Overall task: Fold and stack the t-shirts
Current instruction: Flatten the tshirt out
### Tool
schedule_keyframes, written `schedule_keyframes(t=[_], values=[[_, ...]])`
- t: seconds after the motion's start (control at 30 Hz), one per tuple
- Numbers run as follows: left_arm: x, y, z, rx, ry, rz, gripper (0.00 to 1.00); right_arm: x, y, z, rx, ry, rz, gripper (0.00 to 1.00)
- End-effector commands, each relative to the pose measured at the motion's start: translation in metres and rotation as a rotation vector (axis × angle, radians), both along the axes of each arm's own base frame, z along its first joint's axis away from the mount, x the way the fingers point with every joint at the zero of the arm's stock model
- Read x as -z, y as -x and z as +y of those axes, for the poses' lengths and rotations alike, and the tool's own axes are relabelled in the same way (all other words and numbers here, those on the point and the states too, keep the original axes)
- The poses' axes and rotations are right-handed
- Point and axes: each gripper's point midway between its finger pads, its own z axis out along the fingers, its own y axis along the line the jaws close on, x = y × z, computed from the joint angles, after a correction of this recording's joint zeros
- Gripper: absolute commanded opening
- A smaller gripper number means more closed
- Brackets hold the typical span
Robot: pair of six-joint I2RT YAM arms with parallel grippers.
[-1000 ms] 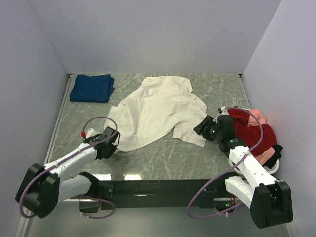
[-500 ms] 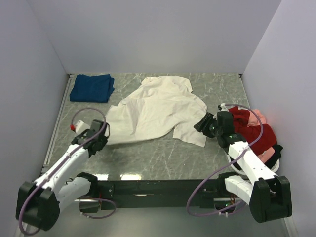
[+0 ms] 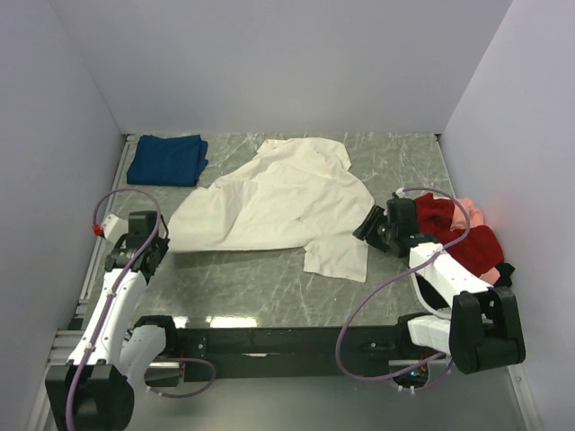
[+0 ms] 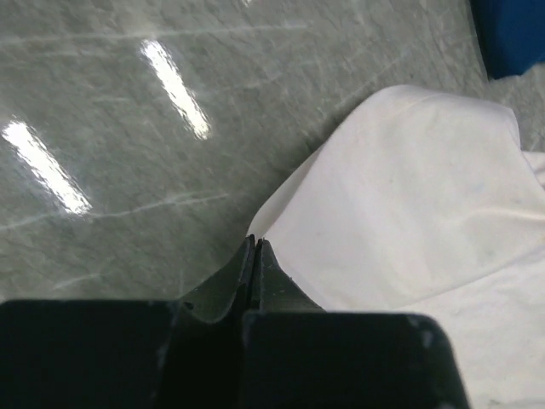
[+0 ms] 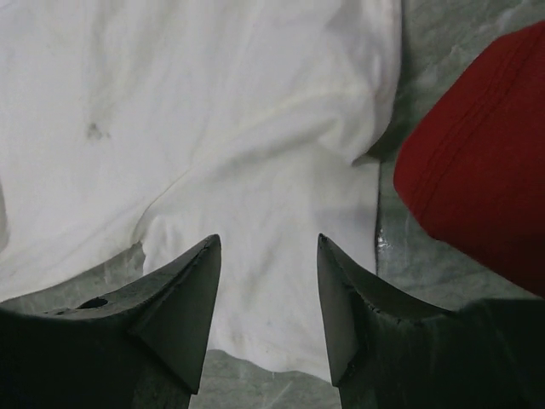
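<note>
The cream t-shirt (image 3: 278, 202) is spread out, wrinkled. A red-and-pink pile (image 3: 463, 238) is heaped at its right edge, and a folded blue shirt (image 3: 166, 160) is laid beyond its far-left side. Its left corner is pinched in the tightly closed left gripper (image 4: 255, 251). The right gripper (image 5: 267, 243) is held half open, empty, over its right hem. That thin pinch may be lost if the cloth is pulled one-sidedly.

Left gripper (image 4: 254, 249) pinched on cream-white t-shirt (image 4: 409, 196), right gripper (image 5: 266, 245) tilted down, jaws apart
</note>
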Motion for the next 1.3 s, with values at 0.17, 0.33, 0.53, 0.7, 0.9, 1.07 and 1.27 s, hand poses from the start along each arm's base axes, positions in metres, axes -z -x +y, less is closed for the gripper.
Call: schedule_keyframes(t=[0.17,0.33,0.53,0.7,0.9,1.07,1.27], values=[[-0.027,-0.017,0.027,-0.008,0.026,-0.091,0.00,-0.003,-0.017,-0.013,0.062,0.081,-0.017,0.56],[-0.028,-0.027,0.022,0.028,0.053,-0.107,0.00,0.005,-0.026,-0.012,0.076,0.082,0.006,0.56],[-0.033,-0.033,0.019,0.056,0.055,-0.129,0.00,0.012,-0.037,-0.006,0.098,0.057,0.002,0.54],[-0.038,-0.038,0.018,0.078,0.051,-0.144,0.00,0.019,-0.039,-0.005,0.104,0.065,0.016,0.48],[-0.052,-0.046,0.012,0.137,0.042,-0.192,0.00,0.001,-0.051,-0.002,0.105,0.050,-0.028,0.07],[-0.099,-0.051,0.014,0.173,-0.015,-0.280,0.00,-0.077,-0.056,-0.002,0.098,0.032,-0.173,0.00],[-0.199,-0.053,0.016,0.191,-0.094,-0.455,0.00,-0.215,-0.039,-0.017,0.138,0.020,-0.435,0.00]])
